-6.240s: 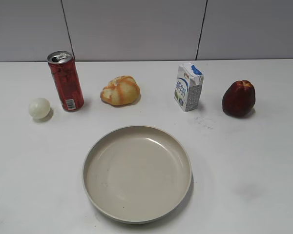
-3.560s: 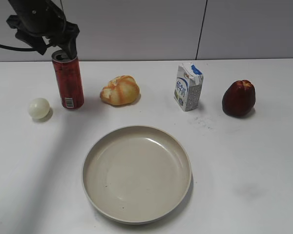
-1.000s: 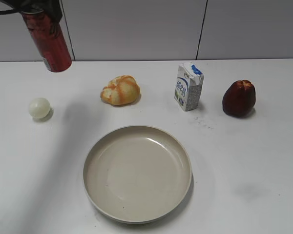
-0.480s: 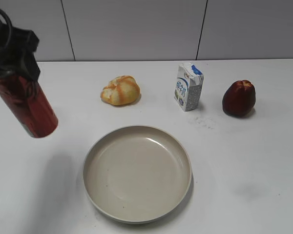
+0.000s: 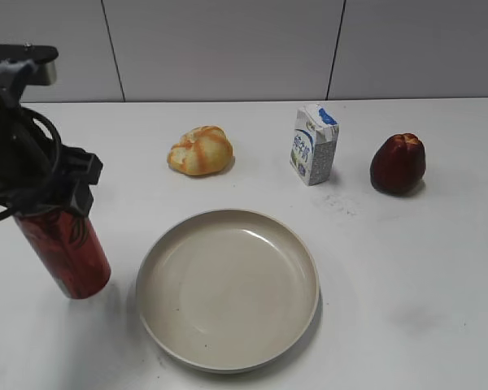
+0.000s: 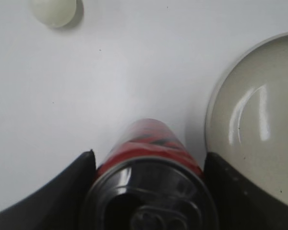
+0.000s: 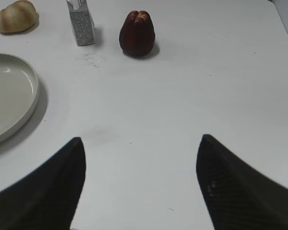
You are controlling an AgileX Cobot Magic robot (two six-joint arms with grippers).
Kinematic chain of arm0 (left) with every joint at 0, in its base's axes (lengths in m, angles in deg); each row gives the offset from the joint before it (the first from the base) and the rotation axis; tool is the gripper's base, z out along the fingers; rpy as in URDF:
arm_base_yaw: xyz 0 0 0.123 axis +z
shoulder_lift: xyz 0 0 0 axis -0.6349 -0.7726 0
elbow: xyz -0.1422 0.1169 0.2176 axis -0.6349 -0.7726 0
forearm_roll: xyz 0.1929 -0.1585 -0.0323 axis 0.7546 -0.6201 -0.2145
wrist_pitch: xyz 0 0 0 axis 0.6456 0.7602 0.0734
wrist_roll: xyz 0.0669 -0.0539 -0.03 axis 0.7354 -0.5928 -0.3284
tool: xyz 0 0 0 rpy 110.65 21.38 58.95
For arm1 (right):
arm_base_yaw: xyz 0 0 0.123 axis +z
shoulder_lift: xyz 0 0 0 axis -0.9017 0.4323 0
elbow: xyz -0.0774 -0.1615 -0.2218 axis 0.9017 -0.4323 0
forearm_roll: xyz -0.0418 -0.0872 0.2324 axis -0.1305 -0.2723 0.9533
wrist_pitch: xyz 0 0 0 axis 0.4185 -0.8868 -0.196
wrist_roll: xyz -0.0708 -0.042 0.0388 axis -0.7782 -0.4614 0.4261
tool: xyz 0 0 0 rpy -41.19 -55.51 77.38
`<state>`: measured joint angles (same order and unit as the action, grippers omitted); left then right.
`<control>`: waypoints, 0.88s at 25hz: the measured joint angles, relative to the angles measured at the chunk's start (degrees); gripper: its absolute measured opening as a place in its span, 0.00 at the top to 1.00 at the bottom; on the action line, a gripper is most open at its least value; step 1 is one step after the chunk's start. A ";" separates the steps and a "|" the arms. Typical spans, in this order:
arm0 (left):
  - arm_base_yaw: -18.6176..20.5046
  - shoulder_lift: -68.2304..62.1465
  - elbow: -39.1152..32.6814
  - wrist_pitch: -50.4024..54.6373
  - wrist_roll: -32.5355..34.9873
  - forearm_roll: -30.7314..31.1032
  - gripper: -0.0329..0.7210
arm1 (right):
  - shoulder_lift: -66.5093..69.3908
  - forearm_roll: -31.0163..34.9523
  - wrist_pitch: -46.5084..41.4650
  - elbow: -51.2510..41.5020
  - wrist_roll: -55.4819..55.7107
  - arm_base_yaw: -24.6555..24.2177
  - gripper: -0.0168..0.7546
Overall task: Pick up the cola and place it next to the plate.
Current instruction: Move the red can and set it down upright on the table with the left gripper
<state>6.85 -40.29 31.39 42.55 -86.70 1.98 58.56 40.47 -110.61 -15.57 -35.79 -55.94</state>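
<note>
The cola (image 5: 65, 253) is a tall red can, held a little tilted just left of the plate (image 5: 228, 357), its base at or just above the table. My left gripper (image 5: 53, 199) is shut on the can's upper part. In the left wrist view the can's silver top (image 6: 149, 191) sits between the two black fingers, with the plate's rim (image 6: 209, 120) close on the right. The plate is a wide cream dish at the table's front middle. My right gripper (image 7: 140, 177) is open and empty over bare table, right of the plate (image 7: 31, 103).
A bread roll (image 5: 200, 150), a white-and-blue milk carton (image 5: 314, 145) and a dark red fruit (image 5: 398, 163) stand in a row behind the plate. A pale round ball (image 6: 53, 10) lies beyond the can in the left wrist view; the arm hides it in the exterior view.
My left gripper closed on the cola at the back left, lifted it, carried it forward and lowered it beside the plate's left edge. The other objects have not moved.
</note>
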 joint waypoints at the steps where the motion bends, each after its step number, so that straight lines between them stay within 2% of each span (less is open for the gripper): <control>1: 0.00 0.00 -1.15 -0.84 -0.24 -0.27 0.28 | 0.00 0.00 0.00 0.00 0.00 0.00 0.23; 7: 0.00 0.00 -5.92 -3.10 -0.50 -0.79 0.28 | 0.00 0.00 0.00 0.00 0.00 0.00 0.23; 22: 0.00 0.00 -6.08 -5.74 -0.67 -0.64 0.28 | 0.00 0.00 0.00 0.00 0.01 0.00 0.23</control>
<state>6.85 -40.29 25.32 36.80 -87.37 1.34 58.56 40.47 -110.61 -15.57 -35.78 -55.94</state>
